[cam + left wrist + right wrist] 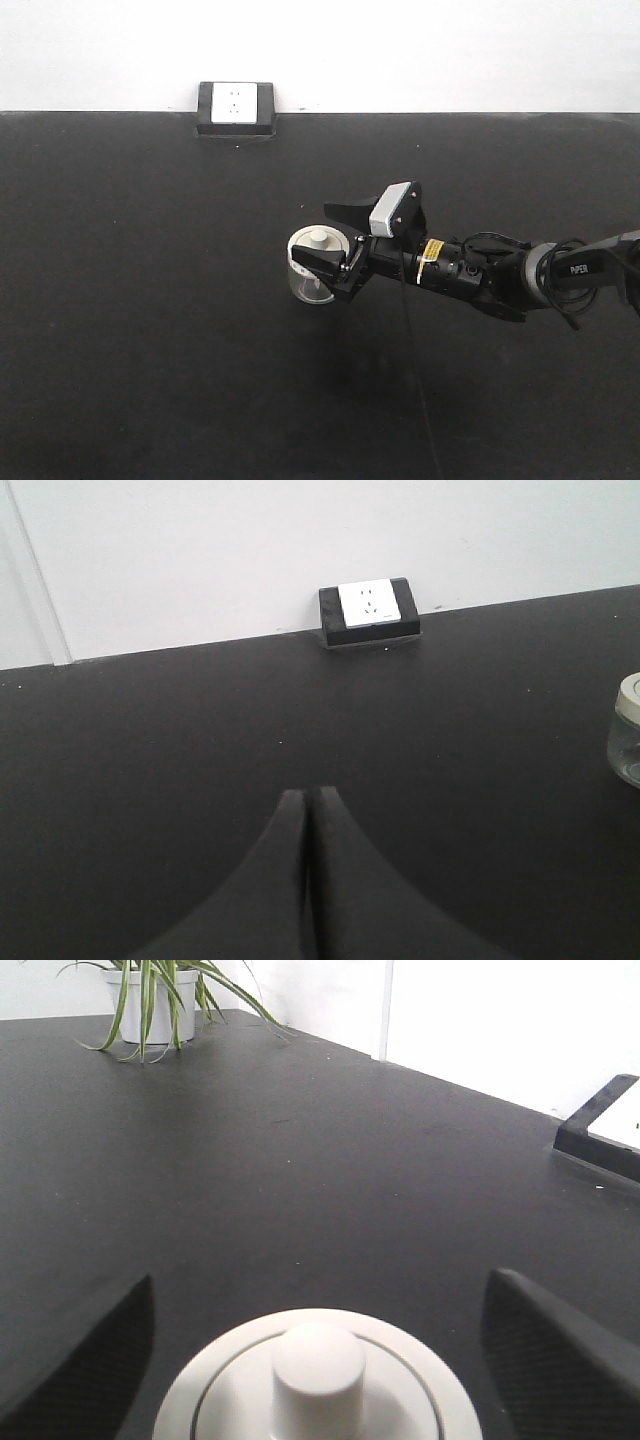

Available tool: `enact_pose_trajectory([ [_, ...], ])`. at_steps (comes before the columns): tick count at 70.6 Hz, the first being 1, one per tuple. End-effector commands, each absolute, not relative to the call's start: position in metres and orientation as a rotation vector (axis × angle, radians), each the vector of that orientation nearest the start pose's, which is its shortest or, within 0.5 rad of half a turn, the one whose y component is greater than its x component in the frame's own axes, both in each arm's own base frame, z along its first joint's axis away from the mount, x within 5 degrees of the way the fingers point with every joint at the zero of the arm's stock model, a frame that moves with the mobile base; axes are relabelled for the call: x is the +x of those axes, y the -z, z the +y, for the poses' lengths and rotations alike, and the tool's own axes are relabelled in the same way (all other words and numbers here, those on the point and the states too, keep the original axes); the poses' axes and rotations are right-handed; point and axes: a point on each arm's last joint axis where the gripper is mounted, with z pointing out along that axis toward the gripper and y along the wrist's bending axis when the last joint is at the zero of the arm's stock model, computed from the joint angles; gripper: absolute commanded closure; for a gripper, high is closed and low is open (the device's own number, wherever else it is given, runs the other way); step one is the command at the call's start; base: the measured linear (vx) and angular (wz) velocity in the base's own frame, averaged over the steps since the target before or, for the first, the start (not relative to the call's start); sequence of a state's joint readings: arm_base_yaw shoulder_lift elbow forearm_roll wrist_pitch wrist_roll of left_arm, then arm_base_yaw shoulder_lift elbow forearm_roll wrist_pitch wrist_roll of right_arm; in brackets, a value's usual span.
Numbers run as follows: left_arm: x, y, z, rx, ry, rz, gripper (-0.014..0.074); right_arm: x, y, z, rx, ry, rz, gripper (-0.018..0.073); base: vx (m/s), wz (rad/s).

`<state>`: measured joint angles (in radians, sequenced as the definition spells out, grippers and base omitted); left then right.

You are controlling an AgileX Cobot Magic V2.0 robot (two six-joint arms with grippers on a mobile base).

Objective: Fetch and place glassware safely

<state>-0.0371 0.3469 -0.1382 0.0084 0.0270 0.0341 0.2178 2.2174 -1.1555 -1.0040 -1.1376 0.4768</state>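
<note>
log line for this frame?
phase: pre-grasp | right pincer: open, straddling glass jar | left pincer: shut, idle | jar: upright on table, lid on

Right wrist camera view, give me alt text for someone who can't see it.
The jar's cream-white lid with its central knob fills the bottom centre, sitting between the two open fingers of the right gripper. Beyond stretches a black table, with a potted plant at the far left corner.
</note>
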Motion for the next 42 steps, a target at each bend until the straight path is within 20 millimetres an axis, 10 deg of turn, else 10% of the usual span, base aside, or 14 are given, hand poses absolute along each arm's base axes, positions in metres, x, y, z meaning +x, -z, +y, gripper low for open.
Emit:
enact_pose_trajectory([
  [1,0.091,-0.247,-0.003,0.055,0.002,1.637,0.0603,0.396,-0.166,0.157,-0.865,-0.806,1.308,-0.0101,0.00,0.00],
  [30,0.091,-0.247,-0.003,0.055,0.002,1.637,0.0603,0.389,-0.242,0.147,-0.762,-0.712,1.413,0.0068,0.00,0.00],
  [42,0.091,-0.247,-0.003,0.055,0.002,1.637,0.0603,0.379,-0.282,0.138,-0.664,-0.680,1.484,0.0323,0.00,0.00],
])
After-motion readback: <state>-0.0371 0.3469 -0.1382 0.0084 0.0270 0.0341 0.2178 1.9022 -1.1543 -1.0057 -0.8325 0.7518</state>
